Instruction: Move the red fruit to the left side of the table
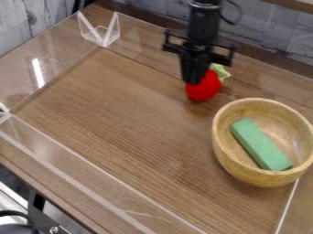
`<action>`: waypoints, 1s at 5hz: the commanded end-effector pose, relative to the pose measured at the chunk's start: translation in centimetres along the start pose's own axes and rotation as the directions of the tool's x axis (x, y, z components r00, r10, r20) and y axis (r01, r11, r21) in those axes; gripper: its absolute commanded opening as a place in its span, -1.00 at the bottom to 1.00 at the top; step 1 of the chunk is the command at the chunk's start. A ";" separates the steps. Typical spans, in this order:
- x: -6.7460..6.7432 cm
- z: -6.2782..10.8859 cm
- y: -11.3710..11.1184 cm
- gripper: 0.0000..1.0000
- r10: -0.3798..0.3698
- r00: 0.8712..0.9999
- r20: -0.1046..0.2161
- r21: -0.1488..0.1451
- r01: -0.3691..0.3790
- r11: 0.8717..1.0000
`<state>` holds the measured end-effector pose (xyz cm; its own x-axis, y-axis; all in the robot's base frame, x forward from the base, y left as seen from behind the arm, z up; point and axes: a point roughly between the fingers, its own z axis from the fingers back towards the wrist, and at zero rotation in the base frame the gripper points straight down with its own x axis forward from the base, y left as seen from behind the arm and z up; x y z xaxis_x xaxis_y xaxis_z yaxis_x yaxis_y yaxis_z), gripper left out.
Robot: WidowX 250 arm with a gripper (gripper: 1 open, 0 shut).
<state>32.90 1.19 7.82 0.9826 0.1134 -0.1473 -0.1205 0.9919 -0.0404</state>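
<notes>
The red fruit (206, 89) rests on the brown table (110, 110) at the back right, its green top (221, 71) pointing right. My black gripper (199, 78) points straight down onto the fruit's upper part. Its fingers (191, 66) are drawn together over the fruit, which still touches the tabletop. The fruit's top left part is hidden behind the fingers.
A round wooden bowl (221, 137) holding a green block (262, 144) stands just right of and in front of the fruit. Low clear acrylic walls (37, 137) edge the table, with a clear bracket (98, 29) at the back left corner.
</notes>
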 end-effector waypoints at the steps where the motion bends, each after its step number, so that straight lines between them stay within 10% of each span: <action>1: 0.9 3.9 1.0 -1.00 -0.042 0.993 0.109 -0.014 0.043 0.999; 2: 1.2 3.3 0.0 -1.00 -0.083 0.991 0.107 -0.010 0.085 0.996; 3: 1.2 6.4 0.6 -1.00 -0.073 0.989 0.130 -0.025 0.077 0.997; 4: 1.6 6.6 0.4 1.00 -0.078 0.990 0.114 -0.016 0.080 0.997; 5: 0.8 5.6 -0.8 1.00 -0.076 0.993 0.092 -0.004 0.076 0.997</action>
<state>34.39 0.49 11.05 0.9920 0.0330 -0.1217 -0.0405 0.9974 -0.0597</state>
